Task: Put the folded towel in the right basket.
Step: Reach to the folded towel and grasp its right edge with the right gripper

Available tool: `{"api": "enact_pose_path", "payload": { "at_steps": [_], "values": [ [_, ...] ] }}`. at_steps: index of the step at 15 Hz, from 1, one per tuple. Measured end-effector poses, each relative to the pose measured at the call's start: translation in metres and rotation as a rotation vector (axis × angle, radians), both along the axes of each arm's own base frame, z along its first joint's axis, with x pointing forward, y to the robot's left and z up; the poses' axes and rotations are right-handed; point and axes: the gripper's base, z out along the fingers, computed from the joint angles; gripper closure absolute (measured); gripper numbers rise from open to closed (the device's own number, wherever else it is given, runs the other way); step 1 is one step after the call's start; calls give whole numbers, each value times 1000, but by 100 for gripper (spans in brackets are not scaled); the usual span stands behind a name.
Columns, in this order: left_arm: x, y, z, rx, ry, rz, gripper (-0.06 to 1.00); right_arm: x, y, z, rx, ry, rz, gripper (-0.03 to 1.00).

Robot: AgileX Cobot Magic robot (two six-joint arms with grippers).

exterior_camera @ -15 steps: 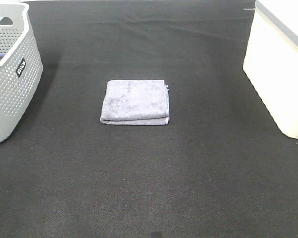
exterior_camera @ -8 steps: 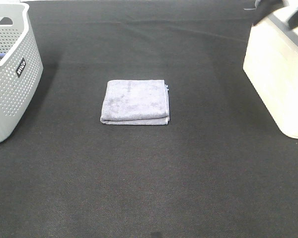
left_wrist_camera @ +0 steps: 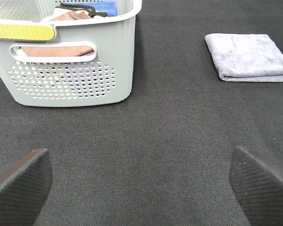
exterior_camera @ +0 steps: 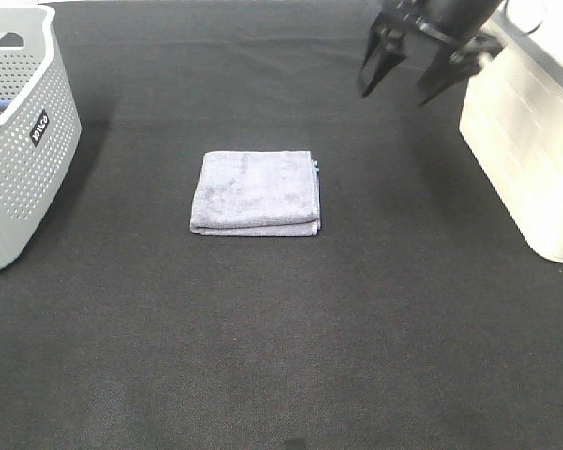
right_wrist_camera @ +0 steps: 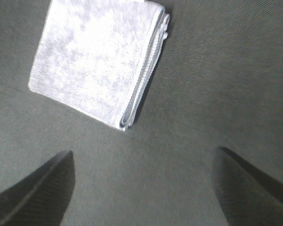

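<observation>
OK, status:
- folded grey-lilac terry towel (exterior_camera: 254,192): lies flat on the black woven table cover (exterior_camera: 263,356), stacked fold edges on its near side. Neither gripper touches it.
- right gripper (exterior_camera: 394,96): hangs in the air past the towel's far right corner, well apart from it. Fingers (exterior_camera: 368,75) are spread wide with nothing between them, and its wrist camera looks down on the towel (right_wrist_camera: 96,61).
- left gripper (left_wrist_camera: 141,188): high over the cover, well apart from the towel (left_wrist_camera: 249,56). Fingers (left_wrist_camera: 19,183) are wide apart and hold nothing.
- cream plastic right basket (exterior_camera: 530,141): well to the right of the towel, just beside the right gripper.
- grey perforated plastic left basket (exterior_camera: 19,141): well to the left of the towel. Brown and blue cloth shows inside it in the left wrist view.
</observation>
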Motion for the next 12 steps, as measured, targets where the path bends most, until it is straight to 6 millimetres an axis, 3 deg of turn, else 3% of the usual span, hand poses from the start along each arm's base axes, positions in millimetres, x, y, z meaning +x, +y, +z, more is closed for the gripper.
{"api": "enact_pose_path", "payload": {
  "at_steps": [2,3,6,12],
  "values": [
    [0,0,0,0,0,0,-2,19,8,-21,36,28,1,21],
    [0,0,0,0,0,0,-2,30,13,-41,65,57,-4,21],
    [0,0,0,0,0,0,-2,45,22,-73,129,109,-12,21],
    [0,0,0,0,0,0,-2,55,29,-133,170,201,-4,21]
  ]
}}
